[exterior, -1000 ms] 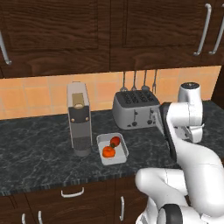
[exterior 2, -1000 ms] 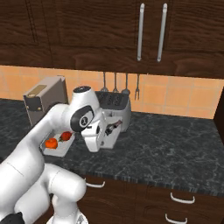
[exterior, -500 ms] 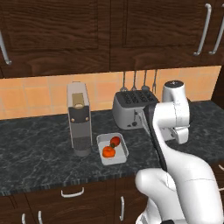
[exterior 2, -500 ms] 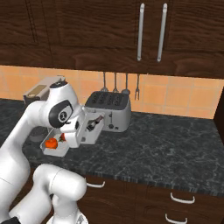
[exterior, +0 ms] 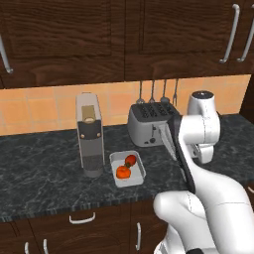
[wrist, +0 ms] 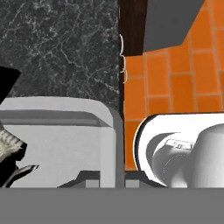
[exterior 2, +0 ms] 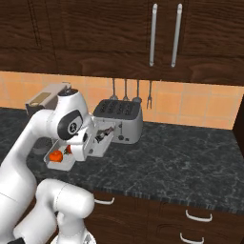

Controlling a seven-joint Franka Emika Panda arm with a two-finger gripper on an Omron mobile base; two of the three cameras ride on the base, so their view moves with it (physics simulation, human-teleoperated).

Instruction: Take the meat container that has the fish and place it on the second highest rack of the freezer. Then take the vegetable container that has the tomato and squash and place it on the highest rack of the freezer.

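— How far along is the robot?

— Early in the first half, by the look of it. Its gripper (exterior 2: 88, 143) has the fingers clamped on one edge of the meat container (exterior 2: 101, 141), which it holds up in the air in front of the toaster (exterior 2: 119, 121), clear of the counter (exterior 2: 181, 162). A small dark piece lies in it, most likely the fish (exterior 2: 104, 134), though it is too small to be sure.

— And the second highest rack?

— Nothing has been placed there yet. The robot faces the counter, so carrying the tray to the freezer and sliding it in is all to come.

— The other tray?

— The vegetable container (exterior: 128, 169) sits untouched on the counter, just beside the coffee machine (exterior: 90, 134), with the tomato and squash (exterior: 126, 166) inside. Its whole trip to the highest rack is left.
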